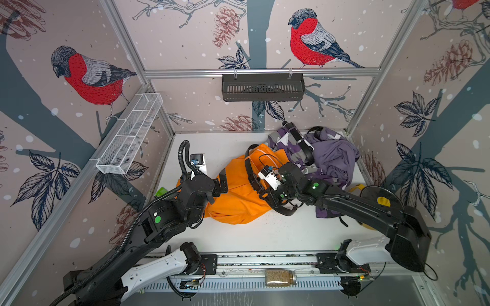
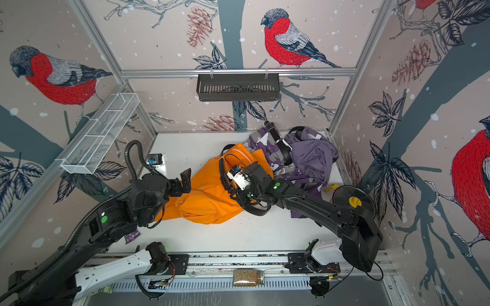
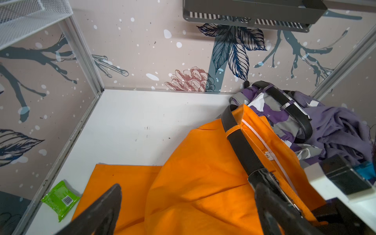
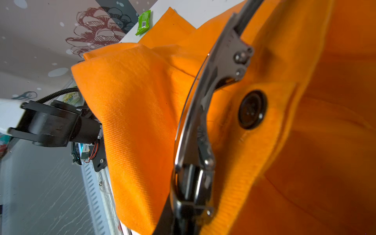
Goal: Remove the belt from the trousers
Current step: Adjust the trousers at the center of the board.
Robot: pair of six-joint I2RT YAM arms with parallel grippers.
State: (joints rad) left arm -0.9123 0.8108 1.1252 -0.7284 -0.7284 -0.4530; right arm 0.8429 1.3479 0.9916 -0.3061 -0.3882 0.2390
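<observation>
Not done. The belt (image 3: 240, 146) is threaded through the waistband loops of the orange trousers (image 1: 238, 201), heaped on the worktop (image 1: 265, 233). Left hand (image 1: 222, 182) hangs beside them, spread wide, empty. Right hand (image 1: 261, 189) holds the buckle (image 4: 205, 114). Unthreading appears all to come.

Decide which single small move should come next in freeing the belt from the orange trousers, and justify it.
Probably lower the open left gripper onto the orange trousers and close, pinning them. The belt runs through a loop, and the right gripper appears shut on the buckle, so pulling unpinned cloth would likely drag the trousers along.
</observation>
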